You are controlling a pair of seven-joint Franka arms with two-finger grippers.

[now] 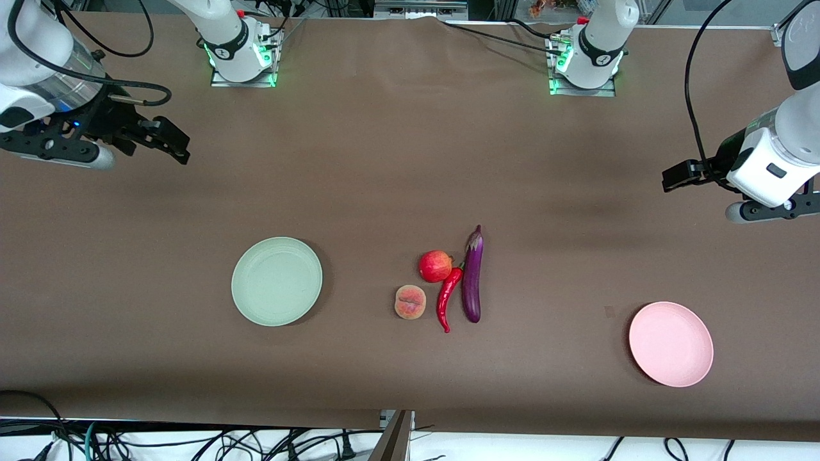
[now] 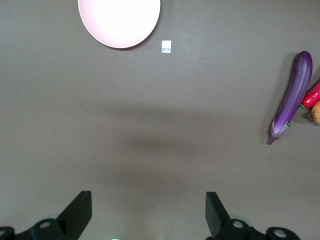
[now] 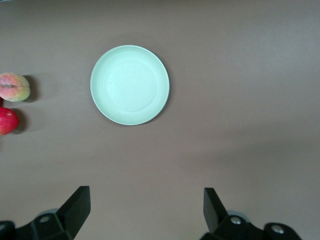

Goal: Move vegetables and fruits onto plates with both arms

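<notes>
You have a wide brown matte table (image 1: 397, 160) in front of you, with both white jointed arms raised at its two ends. The right arm's black two-finger gripper (image 1: 168, 142) hangs over bare table at the right arm's end, and its wrist view shows the fingers (image 3: 75, 207) spread wide apart with nothing between them. The left arm's black two-finger gripper (image 1: 680, 176) hangs over bare table at the left arm's end, and its fingers (image 2: 77, 212) are likewise spread wide and hold nothing.

The round shallow pale mint green plate (image 1: 277, 281) lies toward the right arm's end, nothing on it. The round shallow pale pink plate (image 1: 671, 344) lies toward the left arm's end, nearer the front camera than the green one, also bare. A small white label (image 2: 166, 46) lies on the table just beside the pink plate.

Between the two plates you see all four pieces of produce in one tight cluster. The long slender glossy purple eggplant (image 1: 473, 276) lies lengthwise on the cluster's left-arm edge, cap end farther from the front camera. The curved glossy red chili pepper (image 1: 447, 296) lies right alongside it, its green stem end squeezed between the eggplant and the round red pomegranate-like fruit (image 1: 435, 266). The orange-pink round peach (image 1: 410, 301) sits just beside the pomegranate, nearer the front camera, close to the chili. The chili is hemmed in on both sides. Open table separates the cluster from each plate.
</notes>
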